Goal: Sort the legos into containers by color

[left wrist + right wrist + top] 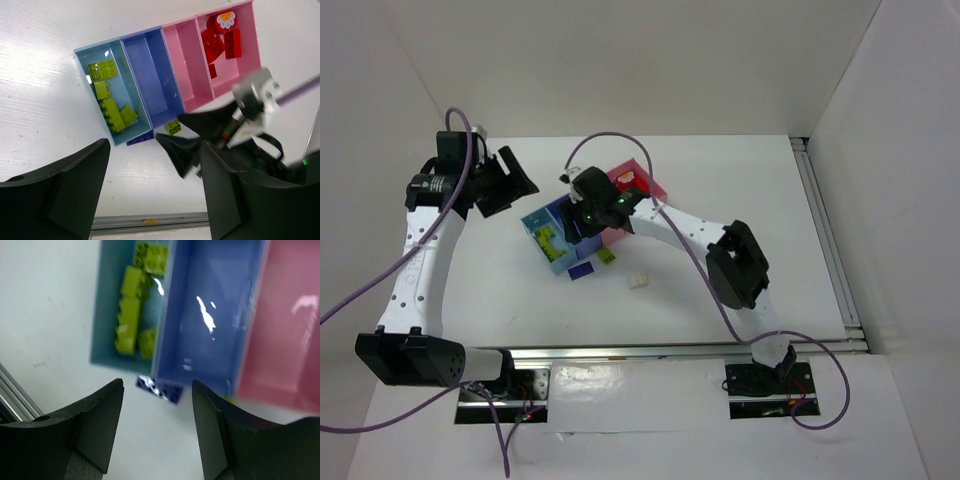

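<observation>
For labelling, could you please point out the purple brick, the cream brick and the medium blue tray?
purple brick point(159, 389): right wrist view, its top face.
cream brick point(637, 283): top external view, its middle.
medium blue tray point(150, 75): left wrist view, its bare floor.

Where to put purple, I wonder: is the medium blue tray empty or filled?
Empty: the medium blue tray shows a bare floor in both wrist views; the purple brick lies outside it.
</observation>
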`<control>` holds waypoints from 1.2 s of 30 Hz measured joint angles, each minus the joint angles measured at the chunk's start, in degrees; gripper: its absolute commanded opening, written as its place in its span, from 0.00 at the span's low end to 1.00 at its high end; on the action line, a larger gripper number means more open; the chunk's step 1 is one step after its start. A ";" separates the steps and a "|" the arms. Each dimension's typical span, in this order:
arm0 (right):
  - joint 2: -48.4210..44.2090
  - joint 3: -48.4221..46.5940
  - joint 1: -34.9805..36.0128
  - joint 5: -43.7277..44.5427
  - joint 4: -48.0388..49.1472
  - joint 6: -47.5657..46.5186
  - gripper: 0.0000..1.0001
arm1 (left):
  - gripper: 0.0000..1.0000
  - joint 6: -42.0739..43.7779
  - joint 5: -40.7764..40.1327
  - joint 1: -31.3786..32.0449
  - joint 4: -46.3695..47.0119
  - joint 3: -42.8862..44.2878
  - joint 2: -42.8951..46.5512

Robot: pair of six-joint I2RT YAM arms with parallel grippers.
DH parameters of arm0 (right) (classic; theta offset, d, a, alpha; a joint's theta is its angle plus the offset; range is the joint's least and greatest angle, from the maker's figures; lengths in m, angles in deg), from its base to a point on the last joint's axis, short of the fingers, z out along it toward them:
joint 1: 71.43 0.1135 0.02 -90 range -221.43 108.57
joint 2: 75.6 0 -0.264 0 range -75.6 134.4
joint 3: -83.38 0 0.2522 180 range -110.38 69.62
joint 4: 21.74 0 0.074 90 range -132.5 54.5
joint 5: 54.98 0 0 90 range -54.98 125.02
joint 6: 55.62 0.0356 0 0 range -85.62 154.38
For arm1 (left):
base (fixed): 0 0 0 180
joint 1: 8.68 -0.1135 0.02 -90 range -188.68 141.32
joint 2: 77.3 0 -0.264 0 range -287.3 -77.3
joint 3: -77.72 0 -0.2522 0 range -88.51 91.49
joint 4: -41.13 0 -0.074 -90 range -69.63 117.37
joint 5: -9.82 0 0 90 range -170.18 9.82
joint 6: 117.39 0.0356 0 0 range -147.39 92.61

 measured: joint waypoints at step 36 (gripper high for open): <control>-6.67 27.41 0.44 16.35 14.14 -2.03 0.61 | 0.83 1.81 -1.33 0.13 1.09 -3.69 -0.24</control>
